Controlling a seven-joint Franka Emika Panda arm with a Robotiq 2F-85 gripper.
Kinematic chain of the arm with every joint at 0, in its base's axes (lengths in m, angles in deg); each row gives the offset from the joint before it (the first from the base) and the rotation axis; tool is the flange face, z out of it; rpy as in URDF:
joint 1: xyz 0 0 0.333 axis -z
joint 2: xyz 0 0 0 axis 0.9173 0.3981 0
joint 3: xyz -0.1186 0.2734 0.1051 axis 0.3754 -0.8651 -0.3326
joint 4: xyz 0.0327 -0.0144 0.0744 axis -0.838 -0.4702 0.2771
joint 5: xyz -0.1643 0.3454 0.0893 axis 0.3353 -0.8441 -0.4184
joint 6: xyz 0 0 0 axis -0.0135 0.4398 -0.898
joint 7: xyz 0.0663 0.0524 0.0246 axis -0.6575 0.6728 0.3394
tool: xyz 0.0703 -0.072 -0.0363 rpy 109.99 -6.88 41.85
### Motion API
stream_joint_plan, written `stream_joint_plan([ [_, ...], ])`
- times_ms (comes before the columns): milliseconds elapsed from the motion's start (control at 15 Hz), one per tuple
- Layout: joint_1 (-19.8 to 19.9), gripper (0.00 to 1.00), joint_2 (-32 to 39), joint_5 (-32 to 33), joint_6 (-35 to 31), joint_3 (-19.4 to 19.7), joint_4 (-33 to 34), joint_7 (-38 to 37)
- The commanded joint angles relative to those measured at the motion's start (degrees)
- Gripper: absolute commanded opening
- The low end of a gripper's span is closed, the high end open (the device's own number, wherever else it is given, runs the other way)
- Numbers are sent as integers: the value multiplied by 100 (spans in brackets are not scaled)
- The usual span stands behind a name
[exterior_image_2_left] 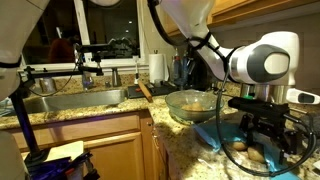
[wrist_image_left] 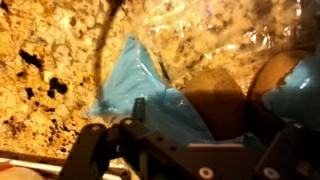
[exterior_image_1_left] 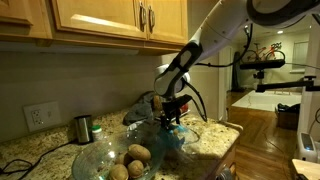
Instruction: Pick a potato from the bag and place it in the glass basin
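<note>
A speckled granite counter [exterior_image_1_left: 30,155] runs beneath pale wooden cabinets [exterior_image_1_left: 100,20], with a steel sink [exterior_image_2_left: 60,103] let into it along the window side. The glass basin [exterior_image_1_left: 95,160] stands at the counter's front edge in an exterior view and already holds a few potatoes [exterior_image_1_left: 138,153]. Just beside it, toward the counter's free end, lies the bag [exterior_image_1_left: 200,135], crinkled and light blue. A paper towel roll [exterior_image_2_left: 157,67] stands at the back edge behind the basin [exterior_image_2_left: 178,108], and a small white container with a green lid [exterior_image_1_left: 83,128] sits near the wall below an outlet [exterior_image_1_left: 36,116]. The gripper [wrist_image_left: 190,155] hangs low over the bag [wrist_image_left: 130,85] with its jaws spread wide and nothing between them. In the wrist view two potatoes in the bag [wrist_image_left: 215,100] lie just ahead of it under clear film. The white arm [exterior_image_1_left: 215,35] slopes down from high on the free-end side, its wrist bent so the gripper [exterior_image_2_left: 265,140] points straight down at the bag [exterior_image_2_left: 232,128].
</note>
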Motion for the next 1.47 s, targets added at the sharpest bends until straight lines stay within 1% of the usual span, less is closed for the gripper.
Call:
stream_joint_plan([
  [0, 87, 100, 44, -34, -141, -26, -27, 92],
  [267, 428, 100, -18, -626, 297, -330, 66, 644],
  [467, 555, 100, -66, -891, 309, -365, 53, 853],
  [1000, 559, 100, -68, -968, 228, -353, 32, 953],
  [1067, 558, 93, -68, -968, 227, -355, 33, 960],
  [1200, 558, 82, -66, -974, 226, -365, 36, 976],
  [1333, 557, 84, -54, -980, 228, -377, 45, 984],
  [1400, 555, 82, -48, -985, 232, -383, 51, 988],
])
